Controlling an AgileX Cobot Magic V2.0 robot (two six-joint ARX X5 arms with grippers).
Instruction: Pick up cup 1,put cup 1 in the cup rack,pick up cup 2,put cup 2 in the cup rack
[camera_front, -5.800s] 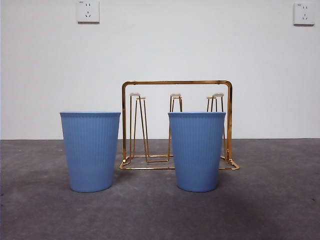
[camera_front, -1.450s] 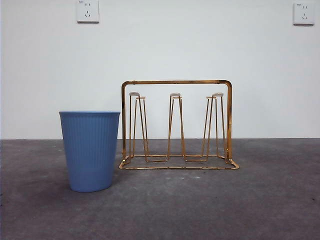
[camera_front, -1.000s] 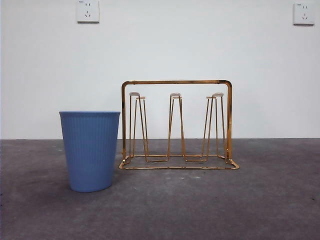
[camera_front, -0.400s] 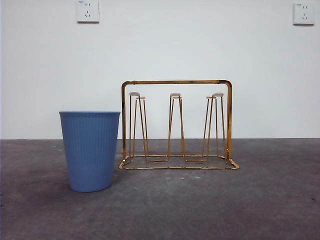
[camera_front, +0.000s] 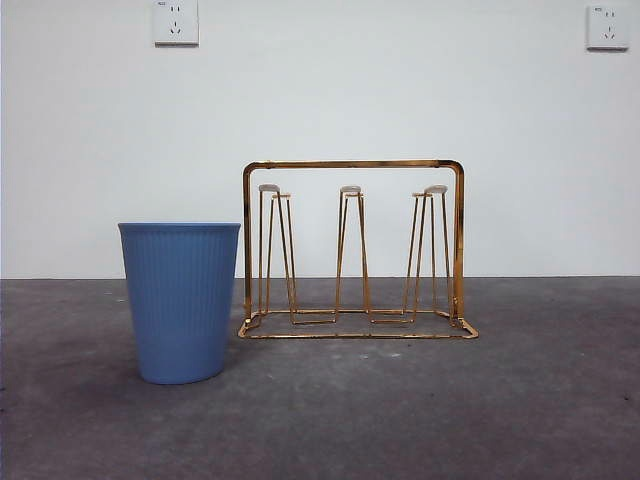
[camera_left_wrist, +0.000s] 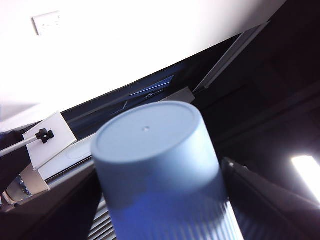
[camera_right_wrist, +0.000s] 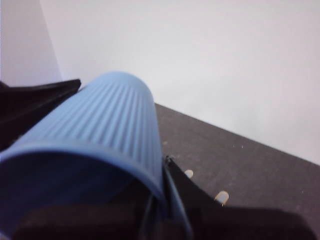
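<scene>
On the dark grey bench, seen from the front, one blue cup stands upright, mouth up, just left of the cup rack and nearer the camera; its rim overlaps the rack's left upright in this view, and contact cannot be judged. The gold wire rack carries nothing: its hairpin prongs stand bare under the arched frame. Neither arm shows in this view. Two wall sockets sit high on the white wall behind.

In the right wrist view, the right claw is clamped on a ribbed cup, its shut jaws pinching the cup's wall at the rim. This cup is tipped well over, its open mouth towards the camera and its base pointing off towards the wall. It hangs over the bench, with two pale prong tips of the rack showing close beside the jaw.

In the left wrist view, the left claw is closing on a cup, the held cup, whose flat closed base points up and away towards the ceiling; the dark jaws flank its blurred sides. Both claws are at the same cup.
</scene>
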